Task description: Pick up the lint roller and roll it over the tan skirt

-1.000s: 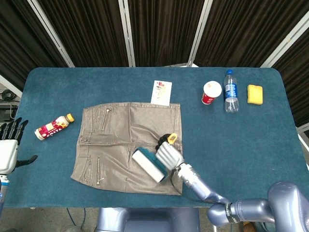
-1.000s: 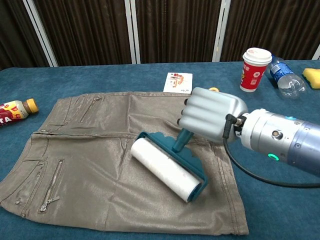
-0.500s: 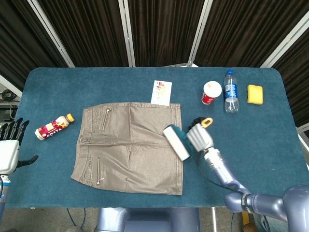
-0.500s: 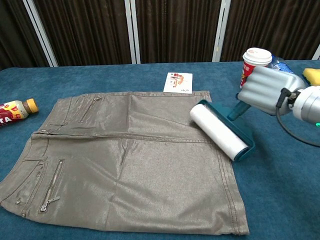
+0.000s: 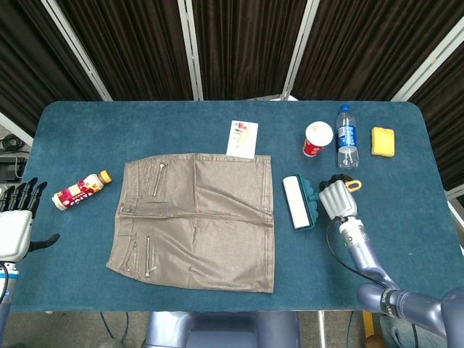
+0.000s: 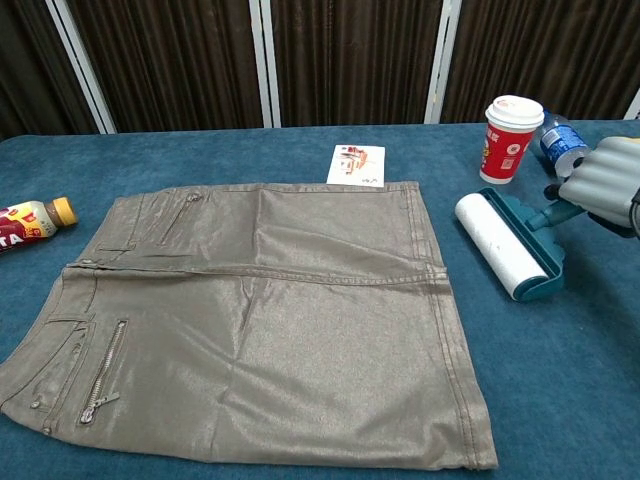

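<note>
- Tan skirt [image 5: 194, 212] lies flat on the blue table [image 5: 406, 210]; lint roller [image 5: 296, 202] sits just right of its hem, off the cloth.
- Right hand [image 5: 337, 199] grips the roller's teal handle, fingers curled round it; chest view cuts this hand at the frame edge.
- Left hand [image 5: 16, 225], fingers spread and holding nothing, shows in head view only, at the table's left edge.
- Yellow sponge [image 5: 383, 141] is whole overhead; the chest view cuts it off.
- Card [image 5: 242, 138] print is illegible.
</note>
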Robot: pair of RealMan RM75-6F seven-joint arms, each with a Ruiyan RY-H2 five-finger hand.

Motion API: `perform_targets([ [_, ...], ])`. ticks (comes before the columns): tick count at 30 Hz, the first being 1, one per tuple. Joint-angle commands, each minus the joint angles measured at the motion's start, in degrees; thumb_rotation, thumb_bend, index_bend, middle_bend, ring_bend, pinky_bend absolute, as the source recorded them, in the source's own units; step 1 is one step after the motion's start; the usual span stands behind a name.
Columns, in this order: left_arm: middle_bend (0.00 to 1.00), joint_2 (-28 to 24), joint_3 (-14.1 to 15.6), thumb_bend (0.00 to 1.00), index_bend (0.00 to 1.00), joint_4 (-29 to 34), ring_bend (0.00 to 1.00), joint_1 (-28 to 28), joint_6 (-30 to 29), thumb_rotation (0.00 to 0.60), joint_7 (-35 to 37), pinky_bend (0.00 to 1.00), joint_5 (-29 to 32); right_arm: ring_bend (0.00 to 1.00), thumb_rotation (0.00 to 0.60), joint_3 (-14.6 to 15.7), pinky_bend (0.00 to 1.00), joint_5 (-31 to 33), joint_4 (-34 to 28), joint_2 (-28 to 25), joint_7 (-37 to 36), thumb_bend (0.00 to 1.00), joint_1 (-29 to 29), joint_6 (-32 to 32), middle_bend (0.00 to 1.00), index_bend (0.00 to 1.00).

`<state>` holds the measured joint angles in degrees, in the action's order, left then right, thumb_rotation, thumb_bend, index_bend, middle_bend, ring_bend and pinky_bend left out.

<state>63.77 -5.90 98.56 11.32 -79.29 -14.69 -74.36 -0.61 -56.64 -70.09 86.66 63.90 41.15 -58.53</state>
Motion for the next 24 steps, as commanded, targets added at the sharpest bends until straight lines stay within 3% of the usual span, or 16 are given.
perform_targets([
  [1, 0.0, -0.05, 0.05, 0.0, 0.0, 0.14, 0.0, -0.02, -0.02, 0.6, 0.01, 0.0, -0.09, 0.02, 0.6, -0.87, 0.2, 0.92, -2.02, -1.28, -1.23, 0.0, -0.81, -0.56, 0.01, 0.0],
  [8, 0.0, -0.89, 0.34, 0.0, 0.0, 0.92, 0.0, -0.57, -1.0, 0.6, 1.38, 0.0, -1.47, 0.0, 0.6, -1.97, 0.11, -1.26, -11.65, -7.96, -6.44, 0.0, -4.28, -7.34, 0.0, 0.0],
  [11, 0.0, -1.32, 0.62, 0.0, 0.0, 0.9, 0.0, -1.25, -2.48, 0.6, 2.62, 0.0, -3.13, 0.0, 0.6, -1.95, 0.05, -5.83, -17.28, -13.36, -15.21, 0.0, -8.17, -12.6, 0.0, 0.0],
  [17, 0.0, -1.68, 1.39, 0.0, 0.0, 1.07, 0.0, -3.16, -6.08, 0.6, 4.31, 0.0, -5.95, 0.0, 0.6, -0.62, 0.0, -14.97, -20.5, -20.07, -33.71, 0.0, -15.6, -21.37, 0.0, 0.0],
  [24, 0.0, -1.63, 2.88, 0.0, 0.0, 1.15, 0.0, -5.69, -9.43, 0.6, 5.32, 0.0, -8.55, 0.0, 0.6, 0.76, 0.0, -20.04, -21.29, -22.23, -47.55, 0.0, -22.11, -26.56, 0.0, 0.0],
])
